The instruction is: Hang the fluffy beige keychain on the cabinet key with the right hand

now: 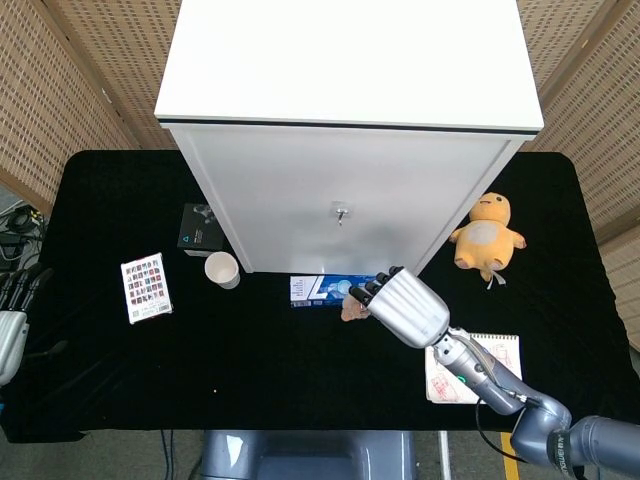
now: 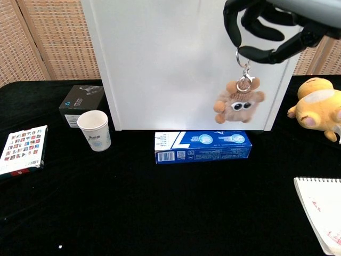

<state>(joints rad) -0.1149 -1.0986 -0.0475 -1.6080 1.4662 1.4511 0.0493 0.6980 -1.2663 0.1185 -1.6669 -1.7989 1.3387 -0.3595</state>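
The right robot hand (image 2: 266, 26) is up in the air in front of the white cabinet (image 1: 340, 200), its dark fingers (image 2: 250, 24) curled around the metal ring of the fluffy beige keychain (image 2: 238, 101). In the chest view the keychain hangs straight down from those fingers on its ring and clasp, clear of the table (image 2: 133, 208), with its googly eyes facing the camera and the cabinet front behind it. It dangles above the blue box (image 2: 202, 146) that lies against the foot of the cabinet.

In the head view the same robot hand (image 1: 405, 305) shows its silver back, fingers pointing toward the cabinet, and only a small beige part of the keychain (image 1: 349, 311) peeps out at the fingertips, over the blue box (image 1: 318, 289). The cabinet key (image 1: 341, 212) sticks out of the lock in the middle of the door, above and a little left of the hand; the keychain is not on it.

The left robot hand (image 1: 12, 320) sits at the far left edge of the head view, beside the table; its fingers are straight and open.

On the black table also stand a paper cup (image 2: 94, 129), a dark small box (image 2: 81, 101) behind it, and a card pack with a printed grid (image 2: 22, 149) to the left. A yellow plush toy (image 2: 317, 106) sits to the right of the cabinet, and a sketch notebook (image 1: 490, 365) lies near the right arm.
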